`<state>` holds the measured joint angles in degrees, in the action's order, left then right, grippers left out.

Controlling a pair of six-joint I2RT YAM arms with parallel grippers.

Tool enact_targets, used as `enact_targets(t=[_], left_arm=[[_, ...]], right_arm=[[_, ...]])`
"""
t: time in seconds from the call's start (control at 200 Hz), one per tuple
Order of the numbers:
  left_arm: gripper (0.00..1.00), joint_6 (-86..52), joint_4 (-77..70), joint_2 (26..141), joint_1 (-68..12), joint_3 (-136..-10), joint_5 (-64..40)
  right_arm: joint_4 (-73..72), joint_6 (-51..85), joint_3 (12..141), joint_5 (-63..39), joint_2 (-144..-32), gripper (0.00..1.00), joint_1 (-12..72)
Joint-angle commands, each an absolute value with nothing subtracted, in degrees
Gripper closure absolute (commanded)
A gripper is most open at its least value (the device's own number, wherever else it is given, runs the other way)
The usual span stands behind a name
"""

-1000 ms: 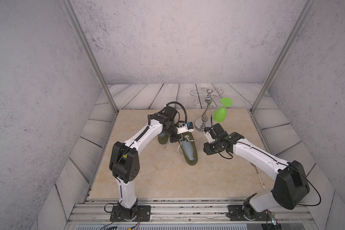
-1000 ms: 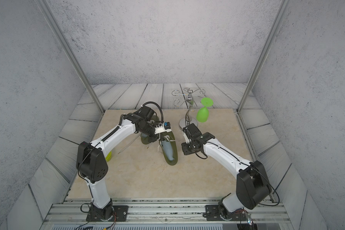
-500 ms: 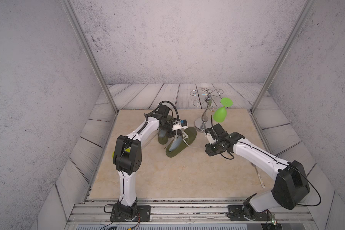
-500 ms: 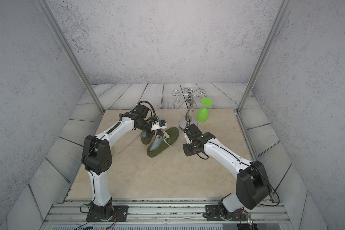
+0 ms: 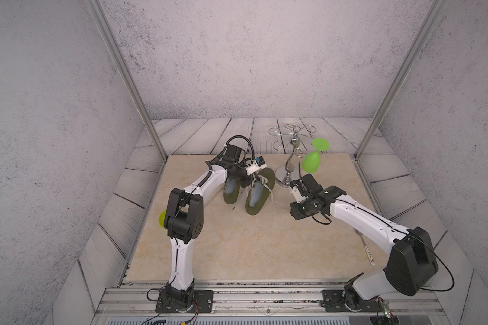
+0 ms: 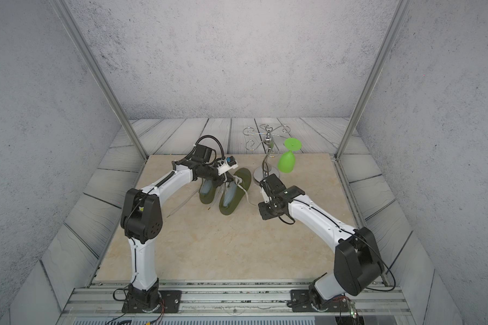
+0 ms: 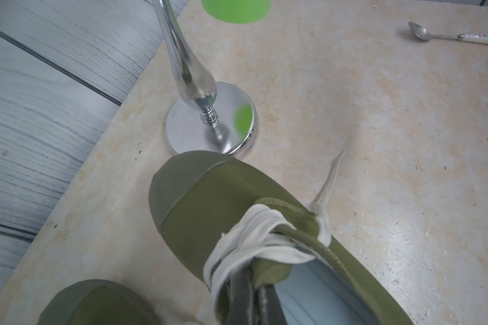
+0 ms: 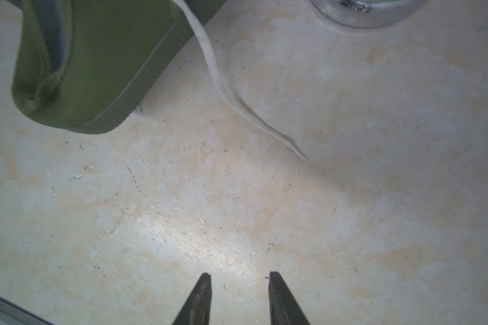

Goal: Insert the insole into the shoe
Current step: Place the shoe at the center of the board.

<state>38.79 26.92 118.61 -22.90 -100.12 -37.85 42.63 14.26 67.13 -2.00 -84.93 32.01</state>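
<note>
- Olive-green canvas fills the left wrist view. It is the shoe [image 7: 209,202], with a darker toe cap and bunched white laces [image 7: 254,242]. The toe is right at the round base of a chrome stand [image 7: 209,123]; whether they touch I cannot tell.
- Only that view shows a spoon [image 7: 445,36] clearly, lying well apart on the beige surface [image 7: 378,112].
- The left jaws are pressed together at the tongue beneath the laces, gripping the shoe there.
- The right wrist view alone shows the right jaws. They stand a narrow way apart with nothing between them, over bare surface near the shoe's heel. One loose lace end [image 8: 265,123] lies flat close by.
- Both top views add what the wrist views miss: a second shoe [image 5: 231,194] just beside the first, nearer the left arm [image 5: 206,183], and a green glass [image 5: 310,162] hanging upside down from the stand.
- The pale blue insole [image 5: 255,194] lies inside the gripped shoe, showing through the opening behind the tongue.
- A second ago this shoe pointed almost straight away from the front rail. It has since swung diagonal, with its toe now at the stand. The right arm [image 5: 361,222] has barely moved.
</note>
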Motion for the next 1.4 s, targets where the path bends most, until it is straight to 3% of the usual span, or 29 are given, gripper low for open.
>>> enact_targets(t=[0.0,0.28,0.42,0.956,1.326,1.391], left_arm=[[1.00,35.8,21.9,119.9,-23.2,-102.7,-36.0],[1.00,29.6,19.8,131.3,-23.1,-113.1,-29.2],[1.00,34.4,24.2,134.9,-23.0,-117.3,-25.9],[1.00,44.1,25.0,128.6,-22.2,-109.3,-12.8],[1.00,41.5,25.3,126.0,-21.7,-107.7,-15.1],[0.71,39.1,25.5,124.5,-21.7,-107.8,-18.8]], right_arm=[[43.4,13.6,68.6,-2.8,-85.6,0.64,31.8],[43.8,13.0,66.7,-2.3,-84.6,0.64,31.8],[44.2,12.8,66.3,-2.3,-83.9,0.64,31.8],[42.6,13.4,66.5,-4.2,-86.1,0.63,31.7],[42.9,13.5,67.3,-4.8,-86.7,0.63,31.8],[43.0,13.4,67.1,-4.6,-86.8,0.63,31.8]])
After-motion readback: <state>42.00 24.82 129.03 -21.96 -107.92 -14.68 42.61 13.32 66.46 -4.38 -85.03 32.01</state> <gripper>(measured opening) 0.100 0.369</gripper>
